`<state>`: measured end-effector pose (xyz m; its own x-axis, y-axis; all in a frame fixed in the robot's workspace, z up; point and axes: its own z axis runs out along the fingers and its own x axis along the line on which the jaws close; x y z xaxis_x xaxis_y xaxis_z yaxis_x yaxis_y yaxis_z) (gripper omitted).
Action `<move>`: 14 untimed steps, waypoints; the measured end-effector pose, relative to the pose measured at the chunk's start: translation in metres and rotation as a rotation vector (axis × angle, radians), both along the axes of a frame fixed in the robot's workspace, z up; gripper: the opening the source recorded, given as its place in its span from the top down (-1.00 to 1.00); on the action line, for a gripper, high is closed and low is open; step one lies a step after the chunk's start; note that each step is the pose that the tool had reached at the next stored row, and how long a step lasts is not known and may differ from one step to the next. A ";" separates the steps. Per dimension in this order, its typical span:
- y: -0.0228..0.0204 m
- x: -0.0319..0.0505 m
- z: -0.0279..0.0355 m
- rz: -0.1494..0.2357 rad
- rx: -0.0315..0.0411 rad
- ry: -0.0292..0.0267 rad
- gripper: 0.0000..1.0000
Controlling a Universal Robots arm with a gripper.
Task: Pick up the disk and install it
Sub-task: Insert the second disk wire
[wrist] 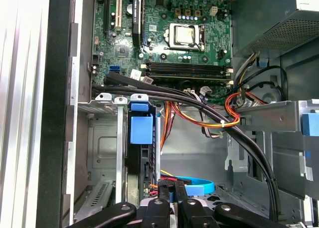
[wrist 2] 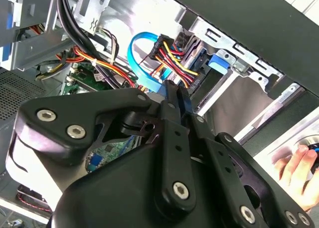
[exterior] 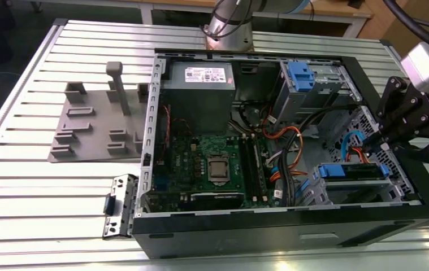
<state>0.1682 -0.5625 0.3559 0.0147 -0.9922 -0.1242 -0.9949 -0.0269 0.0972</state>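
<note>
On the slatted worktop (exterior: 33,169) lies the open computer case (exterior: 290,237). The disk (exterior: 354,171) sits in its bay, rigid, dense, best held by its blue carrier edges. The gripper (wrist: 174,188) hangs beside it, fingers nearly together, most likely holding a cable.

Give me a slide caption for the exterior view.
Gripper at the right side of an open computer case on a slatted table, just above the blue-framed disk in its bay.

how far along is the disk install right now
The disk in its blue carrier already sits in the lower drive bay of the computer case. The gripper hovers beside it, jaws nearly shut and most likely holding a cable. Whether it is fully seated can't be judged.
</note>
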 end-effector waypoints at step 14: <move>-0.0024 -0.0006 -0.0027 0.000 -0.0003 0.0000 0.68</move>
<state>0.1677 -0.5649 0.3532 0.0147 -0.9922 -0.1239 -0.9949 -0.0269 0.0972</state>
